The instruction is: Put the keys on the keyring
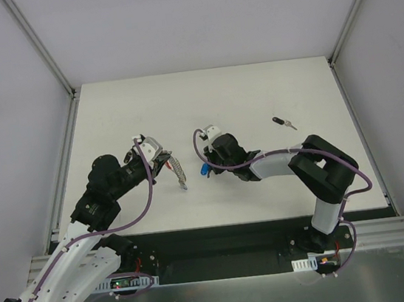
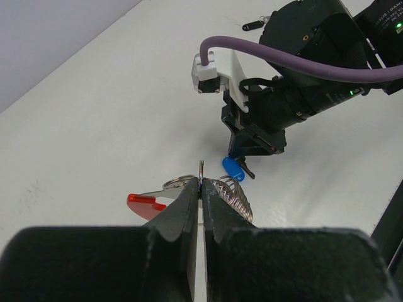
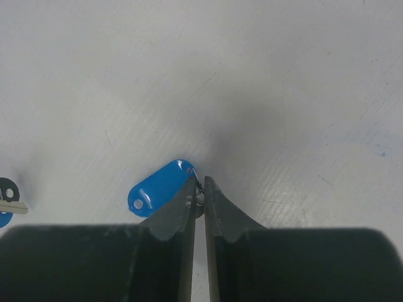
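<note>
My left gripper [image 2: 201, 187] is shut on the silver ring [image 2: 201, 171] of the keyring. Its red plastic band [image 2: 145, 203] sticks out left of the jaws and its silver coiled chain [image 2: 235, 198] hangs to the right; in the top view the chain [image 1: 180, 174] dangles toward the table. My right gripper [image 3: 199, 190] is shut on the small metal end of the blue-headed key [image 3: 160, 189], low over the table. The blue key [image 1: 203, 171] sits just right of the chain. From the left wrist view, the blue key [image 2: 233, 167] and right gripper [image 2: 252, 146] are close ahead.
A black-headed key [image 1: 284, 122] lies alone on the white table [image 1: 253, 85] at the back right, also seen in the left wrist view [image 2: 252, 26]. Another dark key head [image 3: 7, 189] shows at the left edge of the right wrist view. Frame rails border the table.
</note>
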Controlling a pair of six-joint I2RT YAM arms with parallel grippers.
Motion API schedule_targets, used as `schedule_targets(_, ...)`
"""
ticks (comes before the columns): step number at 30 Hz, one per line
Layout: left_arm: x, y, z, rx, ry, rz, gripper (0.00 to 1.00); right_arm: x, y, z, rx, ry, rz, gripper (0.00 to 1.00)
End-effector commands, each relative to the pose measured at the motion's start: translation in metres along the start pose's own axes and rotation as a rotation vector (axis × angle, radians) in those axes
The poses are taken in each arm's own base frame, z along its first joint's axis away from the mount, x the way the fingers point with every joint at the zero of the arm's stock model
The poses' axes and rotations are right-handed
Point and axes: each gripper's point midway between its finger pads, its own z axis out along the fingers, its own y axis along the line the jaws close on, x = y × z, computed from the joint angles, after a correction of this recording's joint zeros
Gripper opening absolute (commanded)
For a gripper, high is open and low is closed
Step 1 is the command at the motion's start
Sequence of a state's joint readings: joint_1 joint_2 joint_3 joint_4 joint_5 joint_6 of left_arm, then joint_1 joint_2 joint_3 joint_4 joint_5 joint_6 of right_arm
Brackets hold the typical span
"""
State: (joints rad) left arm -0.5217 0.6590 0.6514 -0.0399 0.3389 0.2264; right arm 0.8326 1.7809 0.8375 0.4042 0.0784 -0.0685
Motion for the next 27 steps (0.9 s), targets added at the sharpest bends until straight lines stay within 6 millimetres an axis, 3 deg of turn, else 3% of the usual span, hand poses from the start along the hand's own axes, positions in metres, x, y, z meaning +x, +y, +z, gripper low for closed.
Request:
schedule_targets(1,-0.020,0.001,-0.001,0.005,-0.070,0.029,0.00,-0.005,-0.003,-0.001,0.025,-0.017,-0.007,0.10)
schedule_targets(4,-0.021,0.001,-0.001,0.006,-0.072,0.030,0.00,-0.004,-0.002,-0.004,0.022,-0.017,-0.006,0.02)
schedule_targets(7,-0.021,0.000,-0.001,0.010,-0.073,0.032,0.00,-0.008,-0.002,-0.010,0.016,-0.031,-0.017,0.01)
schedule_targets(14,-0.020,-0.011,-0.001,0.080,-0.084,0.075,0.00,-0.041,0.003,-0.044,-0.034,-0.092,-0.153,0.01)
schedule_targets(20,-0.020,-0.037,-0.001,0.243,-0.106,0.127,0.00,-0.078,0.008,-0.096,-0.080,-0.201,-0.286,0.01)
schedule_targets(27,-0.026,-0.063,-0.004,0.424,-0.157,0.206,0.00,-0.106,0.036,-0.166,-0.224,-0.309,-0.489,0.01)
